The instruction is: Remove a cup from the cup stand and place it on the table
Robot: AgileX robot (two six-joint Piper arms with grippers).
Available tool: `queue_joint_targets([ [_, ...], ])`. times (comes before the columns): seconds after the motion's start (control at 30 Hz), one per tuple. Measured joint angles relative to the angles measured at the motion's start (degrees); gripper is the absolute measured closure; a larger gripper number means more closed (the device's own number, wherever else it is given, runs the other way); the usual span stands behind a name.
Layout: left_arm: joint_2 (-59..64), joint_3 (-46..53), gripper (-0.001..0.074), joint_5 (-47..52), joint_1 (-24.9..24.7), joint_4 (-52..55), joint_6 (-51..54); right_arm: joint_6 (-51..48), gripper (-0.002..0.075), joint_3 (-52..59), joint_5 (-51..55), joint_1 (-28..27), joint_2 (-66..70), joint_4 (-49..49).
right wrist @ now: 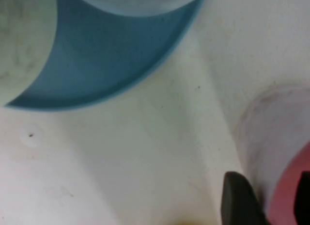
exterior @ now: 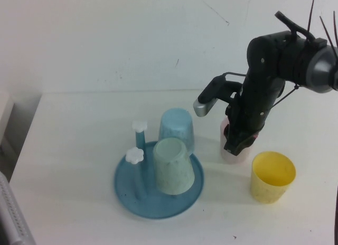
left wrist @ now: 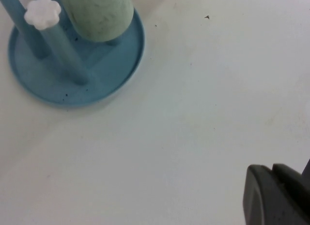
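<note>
The pale pink speckled cup stands upright on the white table, to the right of the cup stand. My right gripper is down over the cup's rim. In the right wrist view one finger is outside the cup wall and the other is inside, with a gap between that finger and the wall, so the gripper is open. My left gripper is shut and empty above bare table, out of the high view.
A pale green tumbler and a light blue tumbler sit upside down on the stand, beside two bare pegs with white flower caps. A yellow tumbler stands upright just right of the pink cup.
</note>
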Motion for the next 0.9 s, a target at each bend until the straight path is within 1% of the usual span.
queue_joint_targets([
  [0.1,0.0,0.0,0.0736,-1.5,0.0,0.0,0.0,0.7,0.0424,-1.6,1.1,0.0,0.0,0.0],
  [0.2,0.0,0.0,0.0736,-4.8,0.0,0.7,-0.6,2.7,0.0409,-6.0,5.5,0.0,0.0,0.0],
  [0.23,0.0,0.0,0.0736,-8.1,0.0,3.1,-2.8,3.1,0.0407,-10.0,7.3,0.0,0.0,0.0],
  [0.33,0.0,0.0,0.0736,-10.5,0.0,6.0,-5.6,5.4,0.0412,-13.8,7.7,0.0,-1.3,0.0],
  [0.4,-0.1,0.0,0.0736,-12.8,0.0,10.1,-9.3,6.9,0.0438,-15.0,8.0,0.0,-3.4,0.0],
  [0.47,-0.6,0.0,0.0736,-13.6,0.0,12.5,-11.4,8.0,0.0503,-15.7,8.3,0.0,-6.7,-0.1],
  [0.57,-1.5,0.0,0.0736,-14.6,0.0,15.5,-14.4,9.4,0.0636,-15.9,8.7,0.0,-12.3,-2.1],
  [0.6,-2.0,0.0,0.0736,-15.0,0.0,16.1,-15.2,10.0,0.0668,-15.9,8.7,0.0,-14.2,-3.1],
  [0.7,-3.3,0.0,0.0736,-16.7,0.0,17.3,-16.6,11.1,0.071,-15.9,8.7,0.0,-19.4,-6.3],
  [0.9,-5.5,0.0,0.0736,-19.2,0.0,18.1,-17.4,12.4,0.0726,-10.8,8.7,0.0,-31.0,-12.3],
])
